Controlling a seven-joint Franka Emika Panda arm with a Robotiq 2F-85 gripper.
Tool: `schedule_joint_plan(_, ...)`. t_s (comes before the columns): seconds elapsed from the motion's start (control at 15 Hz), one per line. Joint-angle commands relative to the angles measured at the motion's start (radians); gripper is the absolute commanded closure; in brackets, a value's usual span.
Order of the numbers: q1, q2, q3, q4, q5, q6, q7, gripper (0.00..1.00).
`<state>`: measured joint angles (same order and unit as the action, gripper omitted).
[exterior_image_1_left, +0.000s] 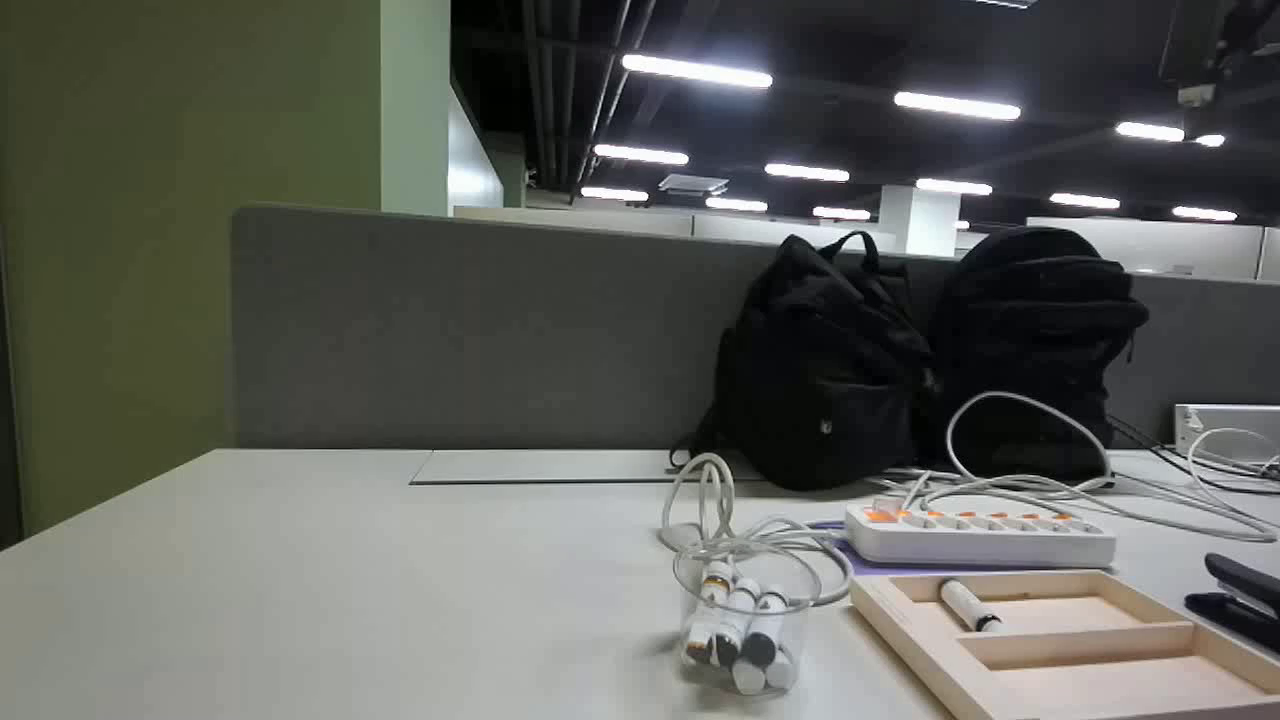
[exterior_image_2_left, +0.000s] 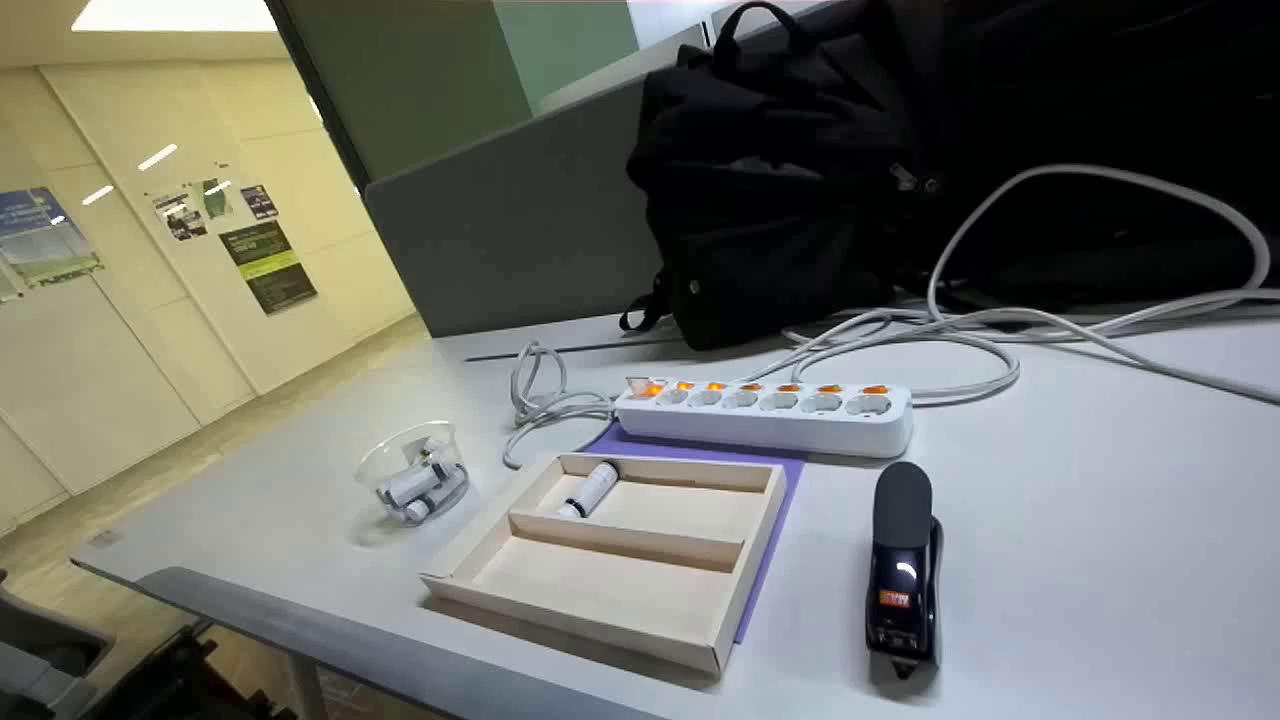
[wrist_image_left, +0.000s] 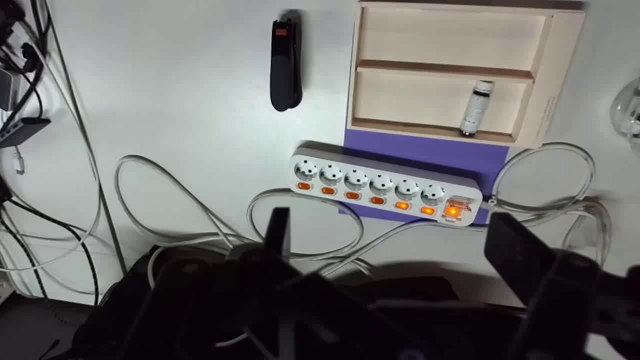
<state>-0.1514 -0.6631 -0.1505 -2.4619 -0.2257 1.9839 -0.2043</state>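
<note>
In an exterior view, a white power strip (exterior_image_1_left: 980, 538) lies on the white table (exterior_image_1_left: 350, 580), just behind a wooden tray (exterior_image_1_left: 920, 640) divided in 2. 1 white tube (exterior_image_1_left: 966, 604) lies in the compartment (exterior_image_1_left: 1065, 612) nearer the strip. To the left of the tray stands a clear cup (exterior_image_1_left: 797, 635) with several similar tubes inside. Farther back, 2 black backpacks (exterior_image_1_left: 825, 370) stand in front of a gray partition (exterior_image_1_left: 480, 330).

In an exterior view, a black stapler (exterior_image_2_left: 905, 570) lies to the right of the tray, apart from it. A looped gray cable (exterior_image_2_left: 1080, 169) runs behind the strip, and posters (exterior_image_2_left: 268, 265) hang on the cream wall (exterior_image_2_left: 340, 220).

In the wrist view, the gripper (wrist_image_left: 387, 221) comes in from the bottom, its 2 dark fingers (wrist_image_left: 517, 255) spread wide apart. The strip, nearest to it, shows just above the gap between them and looks clear of both. It has 6 sockets (wrist_image_left: 355, 180) in a row, and 3 of its orange switches (wrist_image_left: 401, 205) glow. A purple sheet (wrist_image_left: 430, 151) lies partly under strip and tray.
</note>
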Motion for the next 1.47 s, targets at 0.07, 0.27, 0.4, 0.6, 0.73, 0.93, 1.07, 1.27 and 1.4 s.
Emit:
schedule_joint_plan(0.07, 0.007, -0.001, -0.005, 0.003, -0.003, -0.003, 0.003, 0.0)
schedule_joint_plan(0.27, 0.007, -0.002, -0.005, 0.003, -0.003, -0.002, 0.003, 0.0)
schedule_joint_plan(0.4, 0.007, -0.002, -0.005, 0.003, -0.003, -0.002, 0.003, 0.0)
schedule_joint_plan(0.6, 0.037, 0.034, -0.016, -0.009, 0.03, 0.044, -0.016, 0.0)
schedule_joint_plan(0.73, 0.069, 0.099, -0.021, -0.023, 0.076, 0.084, -0.035, 0.0)
schedule_joint_plan(0.93, 0.097, 0.198, -0.011, -0.062, 0.121, 0.173, -0.045, 0.0)
schedule_joint_plan(1.07, 0.106, 0.256, -0.006, -0.097, 0.138, 0.254, -0.052, 0.0)
schedule_joint_plan(1.27, 0.098, 0.366, 0.018, -0.117, 0.118, 0.307, -0.029, 0.0)
schedule_joint_plan(1.4, 0.096, 0.344, 0.018, -0.128, 0.129, 0.305, -0.041, 0.0)
